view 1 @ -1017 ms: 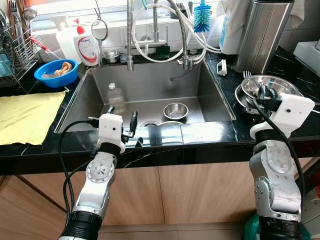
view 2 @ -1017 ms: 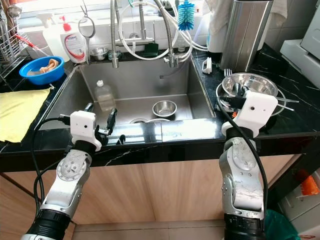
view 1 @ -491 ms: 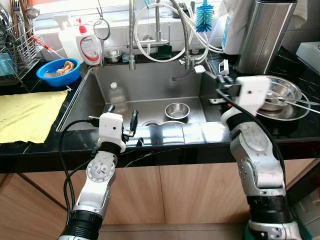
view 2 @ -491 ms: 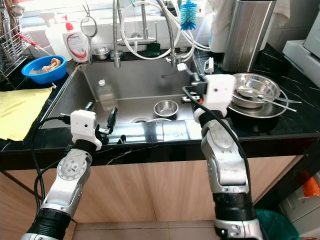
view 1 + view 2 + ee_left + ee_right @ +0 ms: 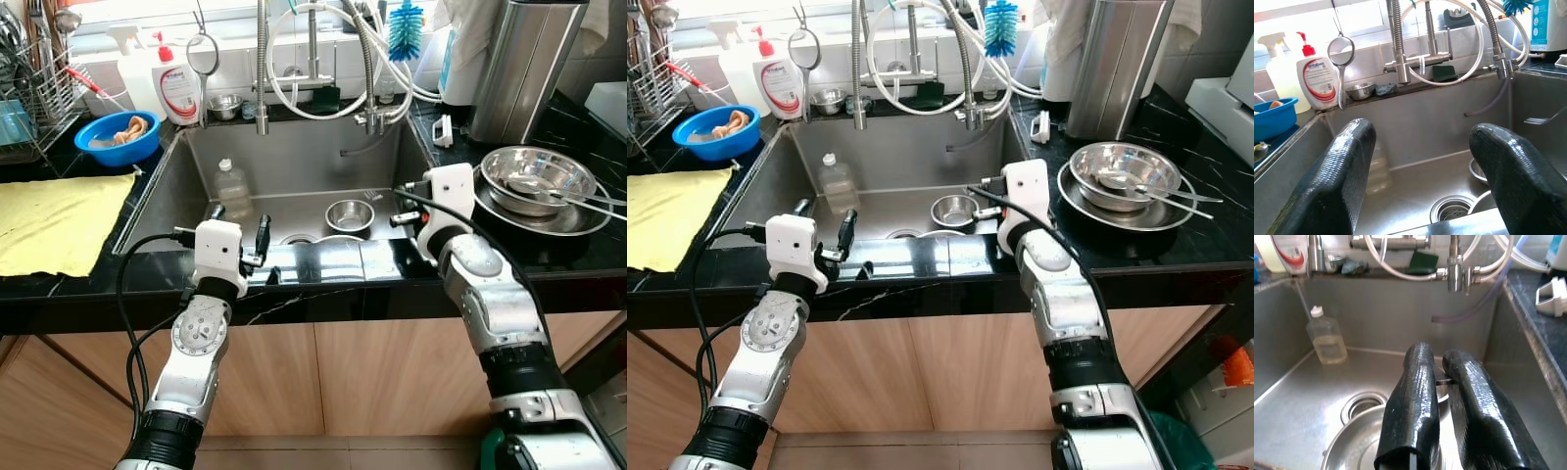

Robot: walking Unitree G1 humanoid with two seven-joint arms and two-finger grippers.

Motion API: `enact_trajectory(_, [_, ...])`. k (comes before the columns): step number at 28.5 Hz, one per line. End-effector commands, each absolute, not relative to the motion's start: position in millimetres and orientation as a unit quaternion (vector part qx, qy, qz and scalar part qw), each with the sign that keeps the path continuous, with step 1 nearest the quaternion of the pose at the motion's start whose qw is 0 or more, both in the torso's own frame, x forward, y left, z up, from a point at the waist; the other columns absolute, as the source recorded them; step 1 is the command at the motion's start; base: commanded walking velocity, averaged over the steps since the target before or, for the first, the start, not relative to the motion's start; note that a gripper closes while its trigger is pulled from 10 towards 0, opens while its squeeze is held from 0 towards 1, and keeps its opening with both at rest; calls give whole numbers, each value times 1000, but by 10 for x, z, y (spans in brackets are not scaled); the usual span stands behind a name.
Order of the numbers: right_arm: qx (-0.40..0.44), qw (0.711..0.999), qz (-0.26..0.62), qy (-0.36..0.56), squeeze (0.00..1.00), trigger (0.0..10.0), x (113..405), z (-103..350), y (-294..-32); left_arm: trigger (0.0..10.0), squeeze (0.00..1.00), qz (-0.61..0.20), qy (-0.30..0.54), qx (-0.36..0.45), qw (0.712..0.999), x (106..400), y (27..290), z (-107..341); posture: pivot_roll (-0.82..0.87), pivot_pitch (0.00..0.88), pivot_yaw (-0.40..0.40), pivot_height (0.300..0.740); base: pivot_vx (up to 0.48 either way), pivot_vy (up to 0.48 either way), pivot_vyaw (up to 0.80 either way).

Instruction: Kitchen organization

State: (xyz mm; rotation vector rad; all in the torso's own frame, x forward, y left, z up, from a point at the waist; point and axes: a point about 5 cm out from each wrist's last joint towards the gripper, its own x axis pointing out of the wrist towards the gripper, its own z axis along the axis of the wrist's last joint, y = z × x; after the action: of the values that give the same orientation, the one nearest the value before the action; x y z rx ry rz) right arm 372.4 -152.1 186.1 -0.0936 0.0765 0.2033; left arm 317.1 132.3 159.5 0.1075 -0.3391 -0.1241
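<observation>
Steel sink (image 5: 196,191), set in a black stone counter (image 5: 59,279), takes up the middle of the head views. On its floor lie a clear plastic bottle (image 5: 229,188) with a white cap near the left wall, a small steel bowl (image 5: 346,215) beside the drain (image 5: 1362,404), and a larger steel dish (image 5: 1354,445) whose near part is cut off by the front edge of the counter.

The right gripper (image 5: 1442,382) reaches over the sink's right front corner, above the small steel bowl. Its two fingers are pressed nearly together, and a thin metal piece crosses the narrow gap between them; in the left wrist view a fork (image 5: 1542,119) juts in from the edge, its handle out of frame. Whether the fingers truly pinch it is hard to make out.

The left gripper (image 5: 1420,171) rests at the front edge of the counter with its fingers spread wide and nothing between them.

On the right counter a steel bowl (image 5: 534,176) sits on a steel plate (image 5: 588,223) with utensils lying across it. To the left are a yellow cloth (image 5: 54,220), a blue bowl (image 5: 118,137) and a dish rack (image 5: 29,83), partly cut off. A blue bottle brush (image 5: 405,20) hangs by the taps.
</observation>
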Motion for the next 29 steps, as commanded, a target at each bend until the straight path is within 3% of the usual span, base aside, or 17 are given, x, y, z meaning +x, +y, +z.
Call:
enact_trajectory(1, [-52, 992, 106, 33, 0, 10000, 3772, 1901, -1513, 10000, 0, -55, -171, 65, 982, 3200, 1358, 1613, -137, 0, 91, 740, 0, 0, 0])
enact_trajectory(14, [-40, 995, 73, 50, 0, 10000, 3814, 1833, -1704, 10000, 0, -60, -172, 62, 981, 3184, 1310, 1602, -136, 0, 83, 740, 0, 0, 0])
enact_trajectory(29, [-34, 996, 66, 59, 0, 10000, 3779, 1744, -1747, 10000, 0, -63, -170, 59, 982, 3163, 1279, 1582, -140, 0, 80, 740, 0, 0, 0])
